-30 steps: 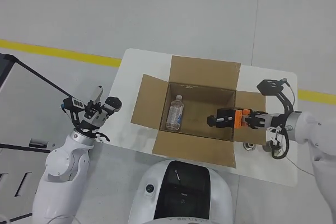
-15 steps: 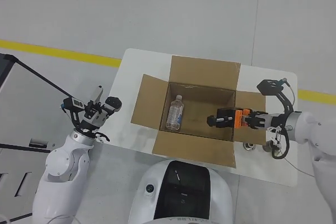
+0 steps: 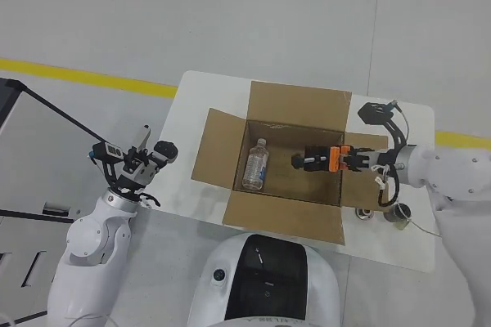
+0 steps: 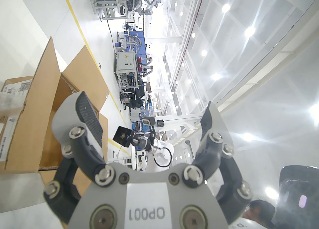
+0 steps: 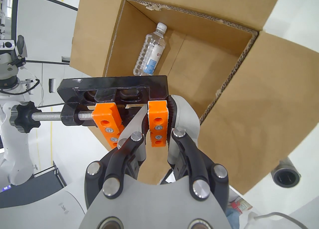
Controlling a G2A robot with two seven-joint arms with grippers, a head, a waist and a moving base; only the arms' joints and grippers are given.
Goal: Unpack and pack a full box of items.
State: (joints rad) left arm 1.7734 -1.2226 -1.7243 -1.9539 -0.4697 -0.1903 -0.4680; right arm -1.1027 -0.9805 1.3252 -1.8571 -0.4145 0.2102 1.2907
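Grips black-and-orange clamp [image 5: 112, 88] in clenched right gripper [image 5: 157, 115] above box [image 3: 295, 102] containing bottle [image 3: 256, 164]; holds left gripper [image 4: 147, 108] spread wide beside table [image 3: 188, 106].

The right arm [image 3: 446, 167] stretches level across the robot's front. The right pincer [image 5: 157, 115] is closed on an orange block of a black-and-orange clamp [image 5: 112, 88]. The left arm [image 3: 98, 233] stands folded at the robot's left side, wrist turned upward, and the left pincer [image 4: 147, 105] has its fingers spread wide.
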